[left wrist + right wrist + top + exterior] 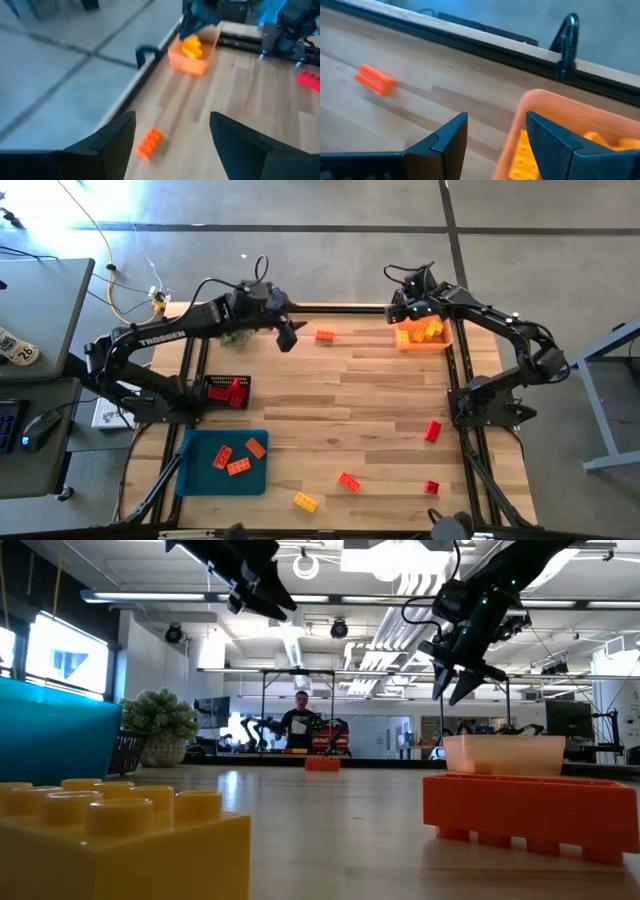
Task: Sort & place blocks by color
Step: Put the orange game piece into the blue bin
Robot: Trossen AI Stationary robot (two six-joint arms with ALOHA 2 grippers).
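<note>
Overhead, left end effector [287, 337] gapes — empty.

You have open counter [350, 395] across the middle. The orange bin [421, 340] and black tray [228, 391] block the sides; loose red blocks [432, 431] dot the near right.

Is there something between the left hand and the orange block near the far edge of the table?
Nothing visible stands in the way. The left hand hangs open above the table, and the orange block lies alone on bare wood beside it. The orange tray sits further along, under the right hand.
</note>
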